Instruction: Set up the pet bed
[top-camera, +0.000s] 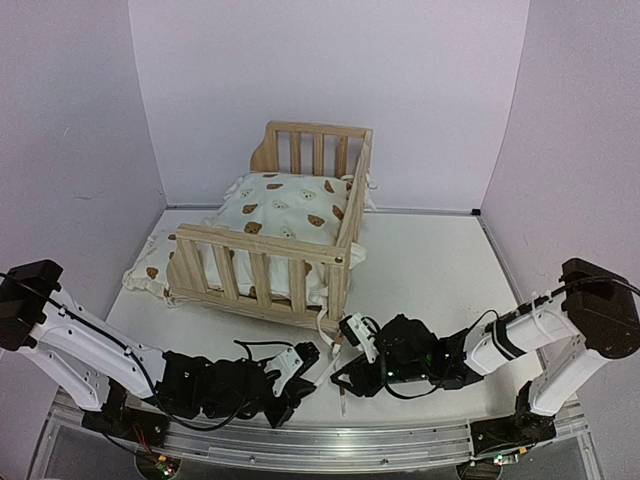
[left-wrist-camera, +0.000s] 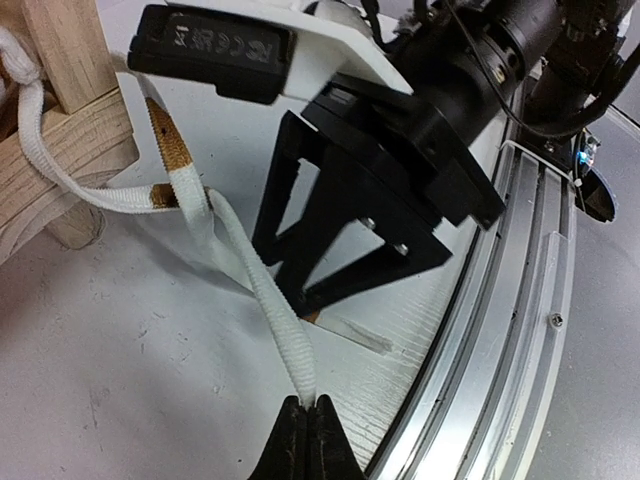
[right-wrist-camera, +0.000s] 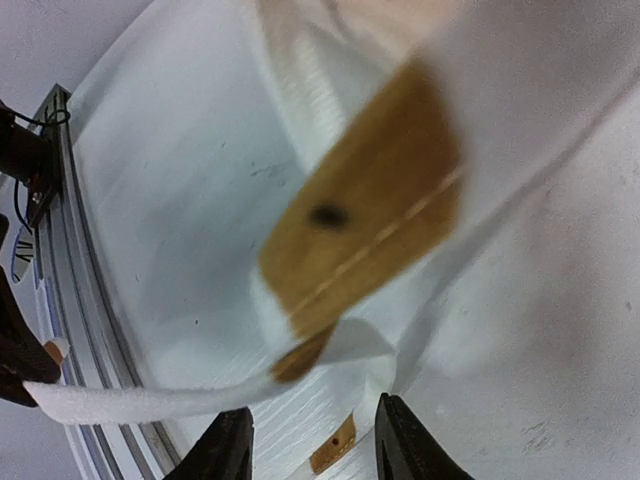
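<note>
Woven tie (left-wrist-camera: 280, 320) pinched before the pine bed (top-camera: 260, 247)
The left jaws are clenched on the flat white tie, brown at its tip; the right jaws stand apart, gripping nothing. Beyond both, on the white desk (top-camera: 430, 270), the slatted bed holds a ruffled bear-print cushion (top-camera: 285, 205). Only the overhead view shows the pillow (top-camera: 148, 268); the right wrist view blurs the tie.

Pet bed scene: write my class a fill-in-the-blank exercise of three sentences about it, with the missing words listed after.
1. The left gripper is ___ on the white tie.
2. The bear-print cushion lies ___ the wooden frame.
3. The right gripper is ___, with nothing between its fingers.
Missing words: shut; inside; open.
</note>
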